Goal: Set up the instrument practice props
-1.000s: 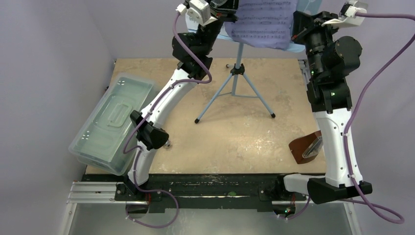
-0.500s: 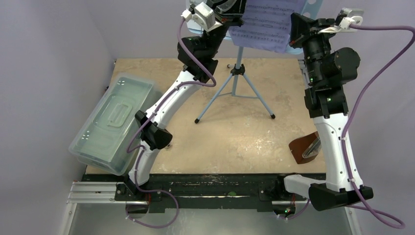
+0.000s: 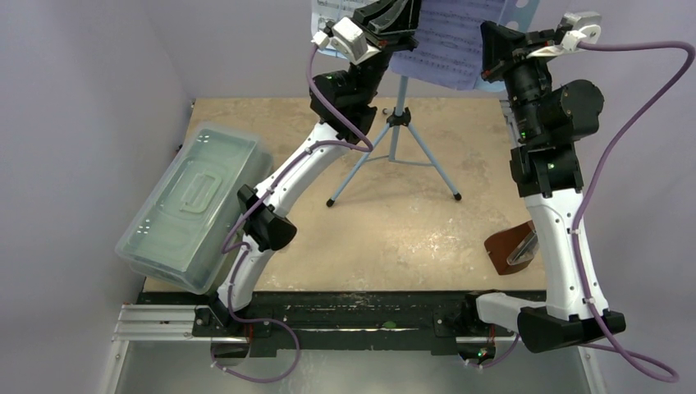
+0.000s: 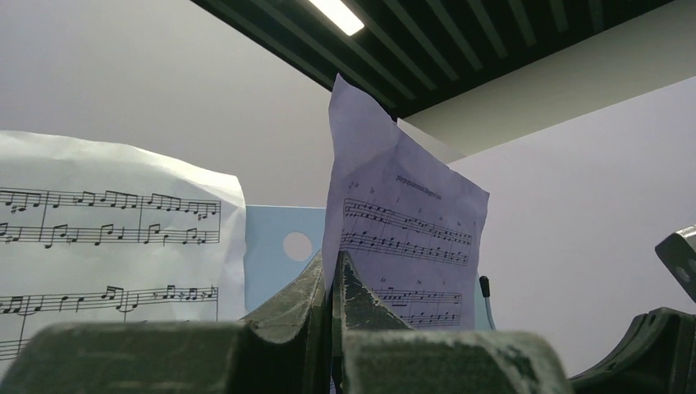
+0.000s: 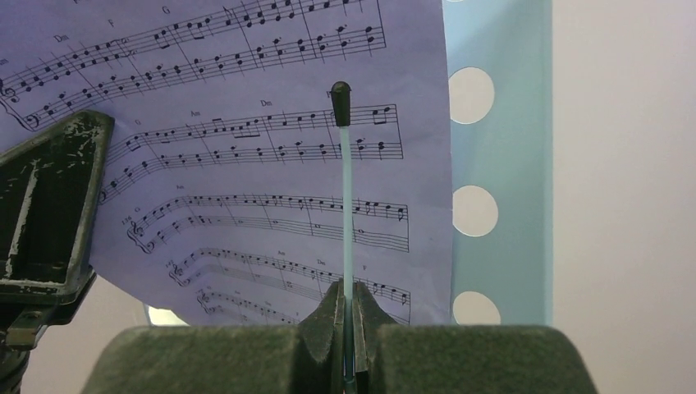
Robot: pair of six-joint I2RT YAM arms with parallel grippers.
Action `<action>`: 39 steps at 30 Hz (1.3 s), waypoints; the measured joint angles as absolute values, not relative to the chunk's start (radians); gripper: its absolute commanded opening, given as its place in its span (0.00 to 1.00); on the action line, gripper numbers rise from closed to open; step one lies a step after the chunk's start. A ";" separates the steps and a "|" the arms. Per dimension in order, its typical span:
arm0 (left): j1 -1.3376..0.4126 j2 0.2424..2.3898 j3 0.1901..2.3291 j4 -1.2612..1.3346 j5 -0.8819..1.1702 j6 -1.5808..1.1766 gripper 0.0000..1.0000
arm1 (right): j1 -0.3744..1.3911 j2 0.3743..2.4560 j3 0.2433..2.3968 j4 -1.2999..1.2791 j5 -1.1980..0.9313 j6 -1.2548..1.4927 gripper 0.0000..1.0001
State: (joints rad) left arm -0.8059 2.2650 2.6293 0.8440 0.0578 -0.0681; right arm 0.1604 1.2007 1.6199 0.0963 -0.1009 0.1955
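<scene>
Standing toward the far edge of the tabletop (image 3: pixel 394 238), the light-blue music stand (image 3: pixel 400 123) spreads two tripod feet toward the arms and one toward the back wall. Its perforated desk (image 5: pixel 492 164) rises to the top of the overhead view. A broad bare stretch of tabletop lies between the tripod feet and the arm bases.

The left tool (image 4: pixel 331 267) is pressed together on the left edge of the lilac page (image 4: pixel 402 238), which stands upright in front of the desk. The white page (image 4: pixel 115 238) rests on the desk just to its left. The right tool (image 5: pixel 348 300) is pinched on a thin light-blue rod (image 5: pixel 345 205) with a black tip that crosses the front of the lilac page near its right edge.

The brown metronome (image 3: pixel 513 246) sits at the right edge of the tabletop, partly hidden by the right arm. The clear box (image 3: pixel 193 205), lid on, sits tilted and overhangs the left edge; I cannot tell what it holds.
</scene>
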 measured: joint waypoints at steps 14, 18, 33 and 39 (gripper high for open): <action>-0.812 2.268 2.641 0.931 0.016 -0.070 0.00 | 0.161 1.217 1.623 0.103 -0.134 0.175 0.00; -0.822 2.268 2.641 0.938 0.012 -0.076 0.00 | 0.161 1.217 1.623 0.104 -0.141 0.175 0.00; -0.850 2.268 2.641 0.944 0.029 -0.094 0.00 | 0.160 1.217 1.623 0.104 -0.146 0.174 0.00; -0.852 2.269 2.640 0.944 0.037 -0.094 0.00 | 0.161 1.217 1.622 0.104 -0.146 0.173 0.12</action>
State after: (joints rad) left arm -0.8520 2.2688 2.6404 0.9436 0.0372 -0.0937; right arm 0.1608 1.2167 1.6222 0.1036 -0.1463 0.1734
